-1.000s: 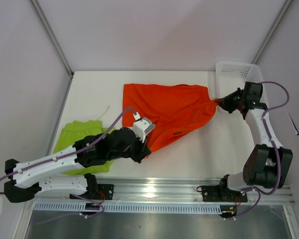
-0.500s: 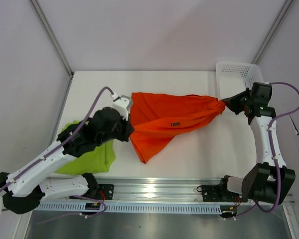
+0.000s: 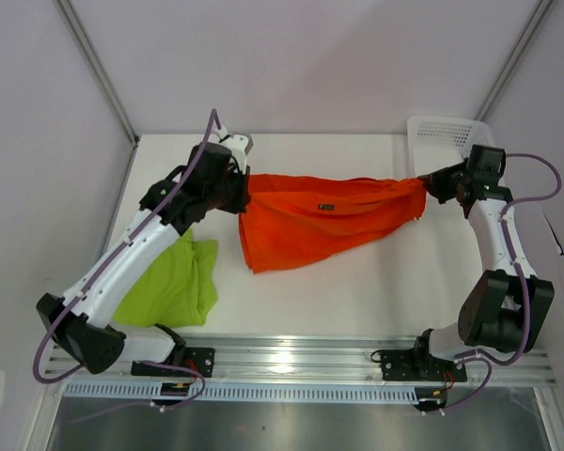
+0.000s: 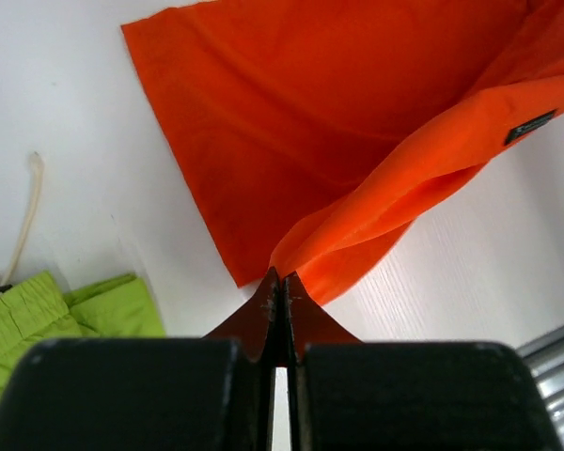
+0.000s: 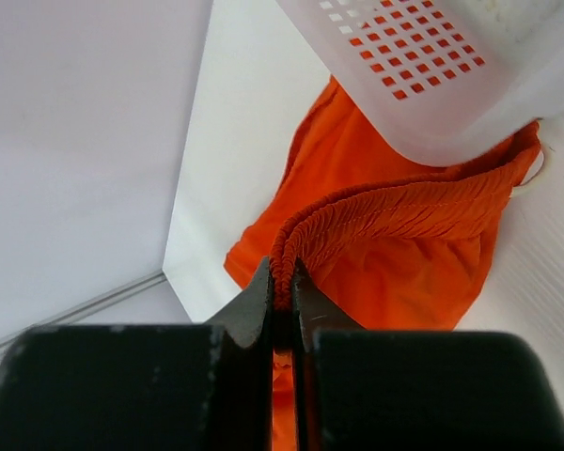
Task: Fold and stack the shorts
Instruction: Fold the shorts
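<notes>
Just swung the left fingers (image 4: 262,315) back across the bench (image 3: 385,272) until roughly level with the white basket (image 3: 442,134), clenched on a thin corner of the orange-red shorts (image 3: 320,221); a second ago sat well forward of the basket over a slack, wide spread of cloth. Kept the right fingers (image 5: 257,303) pinched tight on the gathered waistband, just beside the basket's near wall. So now stretched into a long band leading straight away from the basket, taut along the top, sagging onto the bench below, with the small dark tag (image 3: 326,208) facing up. Probably lifted clear along that top edge, though hard to judge from above. Left the lime green shorts (image 3: 174,282) crumpled far from the basket, toward the opposite front corner, held by neither arm. Reads as the spreading step before a fold: worth lowering the band flat and square next, then doubling it over. Still nothing folded, nothing stacked; green pair to follow, then one on the other.
</notes>
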